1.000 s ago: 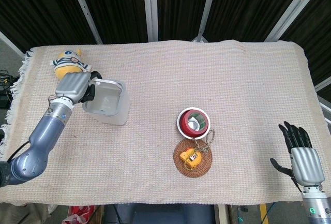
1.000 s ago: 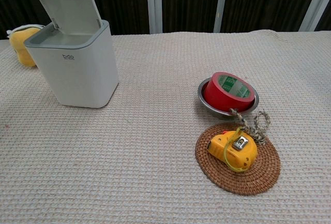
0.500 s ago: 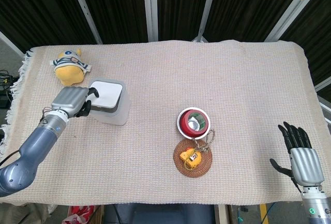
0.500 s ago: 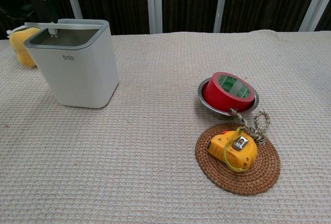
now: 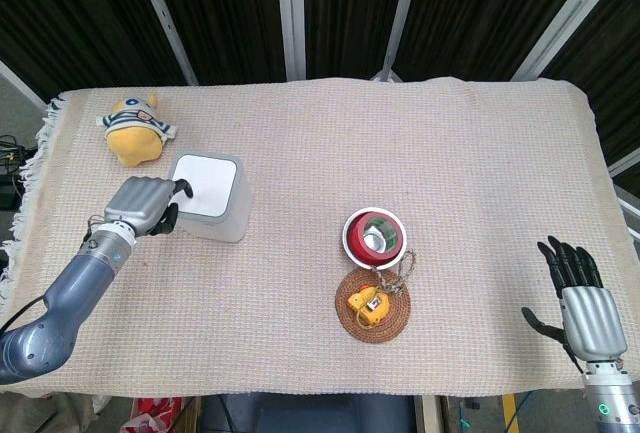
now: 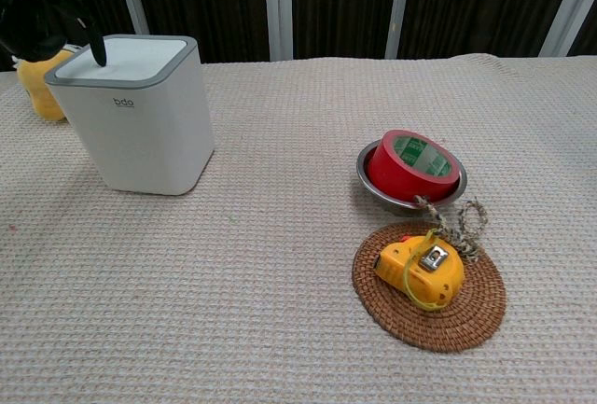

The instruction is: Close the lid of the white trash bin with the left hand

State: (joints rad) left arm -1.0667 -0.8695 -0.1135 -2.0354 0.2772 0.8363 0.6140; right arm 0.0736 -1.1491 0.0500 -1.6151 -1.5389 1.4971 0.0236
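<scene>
Head view: white trash bin (image 5: 209,196) lid (image 5: 204,173) flat down; my left hand (image 5: 143,206) curled at its left edge, one fingertip on the lid, gripping nothing. Chest view crops that hand. Right hand (image 5: 585,305) far right, fingers spread.

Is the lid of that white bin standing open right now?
No, the lid lies flat and flush on the white trash bin, with the left hand at its edge.

White plastic trash bin (image 5: 208,197) stands left on the cloth-covered bench (image 5: 480,153), yellow plush toy (image 5: 135,130) behind it; right, red tape roll (image 5: 374,234) in steel bowl (image 6: 366,160), yellow tape measure (image 5: 367,302) on woven coaster (image 5: 392,324) before it
</scene>
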